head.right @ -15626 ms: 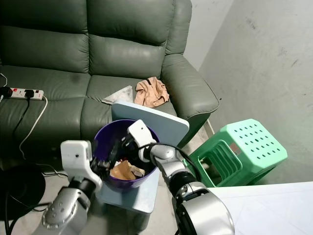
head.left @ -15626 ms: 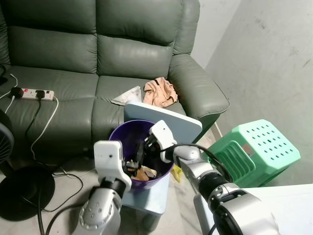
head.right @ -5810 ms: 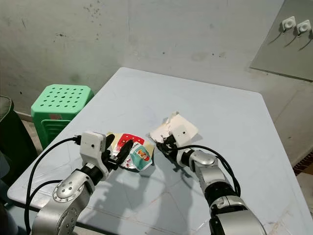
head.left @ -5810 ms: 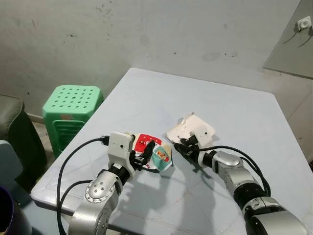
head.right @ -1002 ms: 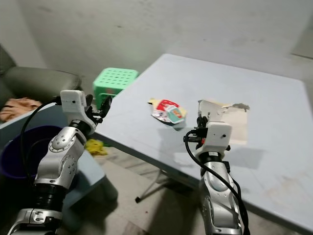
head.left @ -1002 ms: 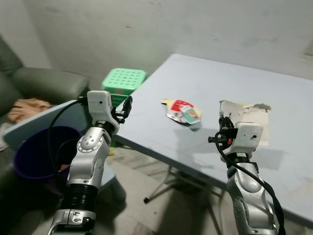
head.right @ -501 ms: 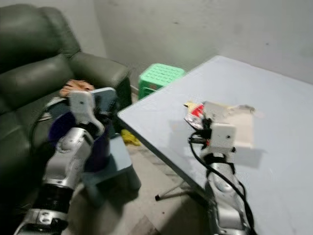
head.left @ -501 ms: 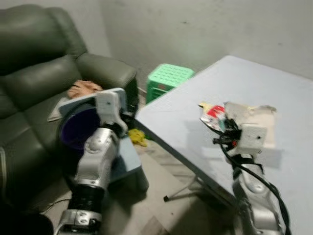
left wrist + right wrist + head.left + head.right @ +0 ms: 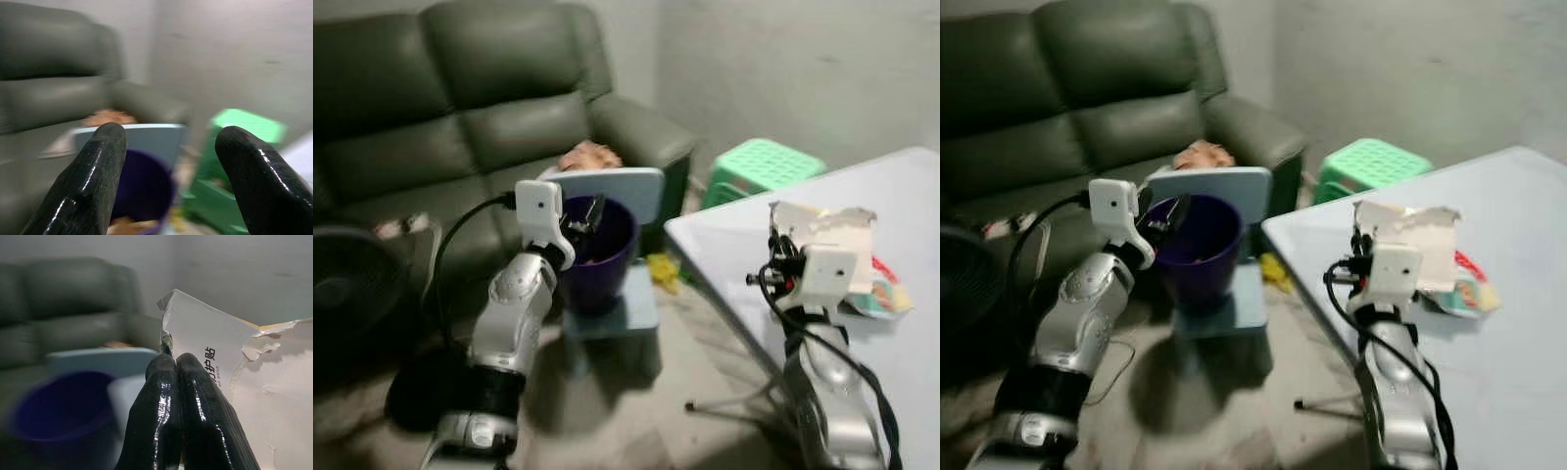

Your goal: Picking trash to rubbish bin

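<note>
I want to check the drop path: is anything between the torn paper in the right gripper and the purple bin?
Nothing visible blocks it. The right gripper holds the torn paper above the table; open floor lies before the purple bin.

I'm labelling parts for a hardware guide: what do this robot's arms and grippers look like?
Both arms are silver metal with dark joint bands. A white boxy wrist module with a small dark lens sits behind the left gripper and the right gripper. Black cables loop along each forearm. The fingers are long, rounded, glossy black.
</note>
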Available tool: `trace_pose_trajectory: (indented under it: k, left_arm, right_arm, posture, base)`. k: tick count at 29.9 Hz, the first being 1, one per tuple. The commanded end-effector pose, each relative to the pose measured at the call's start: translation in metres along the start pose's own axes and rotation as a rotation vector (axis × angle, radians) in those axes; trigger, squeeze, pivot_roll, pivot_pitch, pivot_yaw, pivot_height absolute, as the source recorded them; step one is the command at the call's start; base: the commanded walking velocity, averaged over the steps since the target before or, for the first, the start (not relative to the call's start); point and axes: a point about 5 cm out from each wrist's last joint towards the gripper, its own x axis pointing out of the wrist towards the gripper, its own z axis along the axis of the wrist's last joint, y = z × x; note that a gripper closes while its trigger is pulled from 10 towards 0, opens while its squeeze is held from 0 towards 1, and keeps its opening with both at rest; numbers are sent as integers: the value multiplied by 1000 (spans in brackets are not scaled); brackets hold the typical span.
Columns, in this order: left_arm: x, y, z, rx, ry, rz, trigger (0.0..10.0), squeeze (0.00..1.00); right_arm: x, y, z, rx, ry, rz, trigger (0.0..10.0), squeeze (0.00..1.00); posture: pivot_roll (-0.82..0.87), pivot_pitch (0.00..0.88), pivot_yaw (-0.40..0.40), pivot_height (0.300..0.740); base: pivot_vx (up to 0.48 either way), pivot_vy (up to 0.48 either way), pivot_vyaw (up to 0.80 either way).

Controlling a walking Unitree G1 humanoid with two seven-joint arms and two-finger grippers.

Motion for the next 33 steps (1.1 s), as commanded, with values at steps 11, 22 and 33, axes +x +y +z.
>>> trace_pose_trajectory:
  k: [11, 22, 33]
  left_arm:
    - [-1, -9, 3, 18, -18, -24, 10000, 0]
    - [-4, -13, 2, 32, -27, -40, 10000, 0]
    - [-6, -14, 0, 7, -17, -67, 10000, 0]
  right_arm:
    - [-1, -9, 3, -20, 0, -13, 10000, 0]
    - [-1, -6, 4, -1, -14, 14, 10000, 0]
    - [-3, -5, 5, 36, -17, 39, 10000, 0]
  posture:
    - [-38, 0, 8, 740]
    - [-33, 0, 4, 740]
    - [-35, 0, 3, 740]
  base:
    - [0, 0, 800]
    - [0, 0, 664]
    - [0, 0, 0]
